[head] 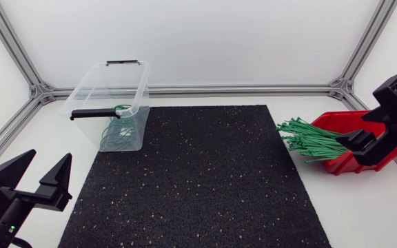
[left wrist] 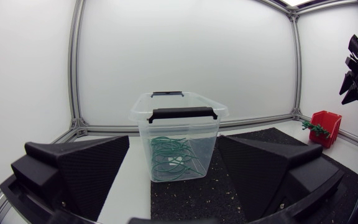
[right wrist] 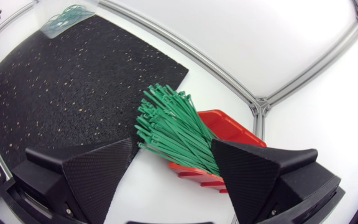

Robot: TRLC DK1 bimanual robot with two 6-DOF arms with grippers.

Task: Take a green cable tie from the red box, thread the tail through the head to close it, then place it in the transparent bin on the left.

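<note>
A bundle of straight green cable ties (head: 310, 138) (right wrist: 173, 130) fans out of the red box (head: 342, 164) (right wrist: 229, 127) at the table's right edge. My right gripper (head: 361, 142) (right wrist: 173, 180) hangs open well above the ties, its fingers (right wrist: 98, 171) not yet around the bundle and touching nothing. The transparent bin (head: 109, 103) (left wrist: 179, 134) stands at the back left and holds several closed green ties (head: 116, 131) (left wrist: 173, 158). My left gripper (head: 47, 158) (left wrist: 176, 186) is open and empty near the front left corner, facing the bin.
A black speckled mat (head: 198, 179) (right wrist: 61, 87) covers the middle of the table between bin and box. The bin has black handles (left wrist: 182, 114) on its rim. White table surface runs around the mat, and an aluminium frame borders the table.
</note>
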